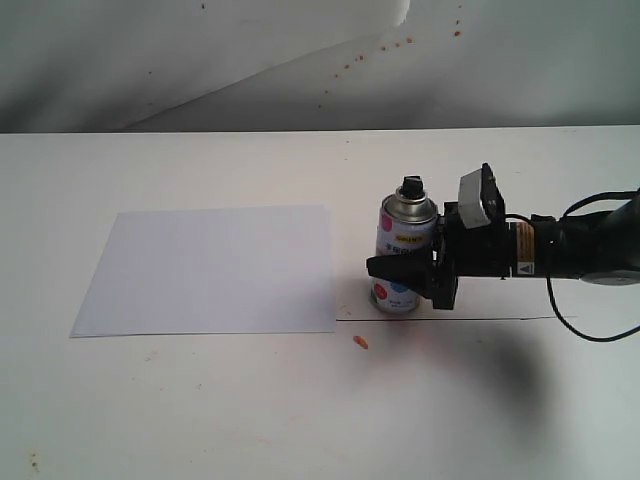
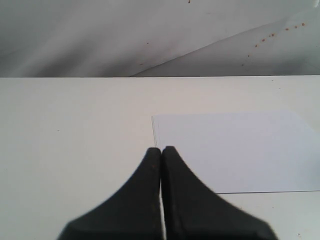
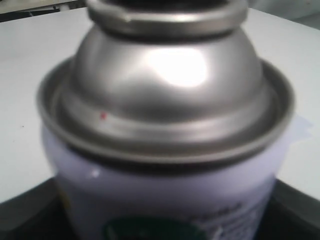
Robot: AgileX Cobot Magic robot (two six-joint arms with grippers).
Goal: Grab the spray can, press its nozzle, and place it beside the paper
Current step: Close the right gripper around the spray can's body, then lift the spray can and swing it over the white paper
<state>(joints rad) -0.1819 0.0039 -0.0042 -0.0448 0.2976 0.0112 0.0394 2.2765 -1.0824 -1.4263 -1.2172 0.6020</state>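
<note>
The spray can [image 1: 405, 240] stands upright on the table just right of the paper [image 1: 210, 270], its black nozzle [image 1: 411, 186] on top. My right gripper [image 1: 385, 265] reaches in from the right and is shut on the can's lower body, one finger in front and one behind. In the right wrist view the can [image 3: 165, 190] fills the frame, its silver shoulder [image 3: 170, 90] blurred, and dark fingers [image 3: 25, 205] lie against both sides. The nozzle is cut off there. My left gripper [image 2: 161, 149] is shut on nothing, hovering well above the table, short of the paper; the exterior view does not show it.
A small orange crumb [image 1: 361, 342] lies on the table in front of the can. A thin dark line [image 1: 450, 318] runs across the table under the right arm, whose black cable [image 1: 570, 320] hangs low. A grey backdrop [image 1: 300, 60] with orange specks rises behind.
</note>
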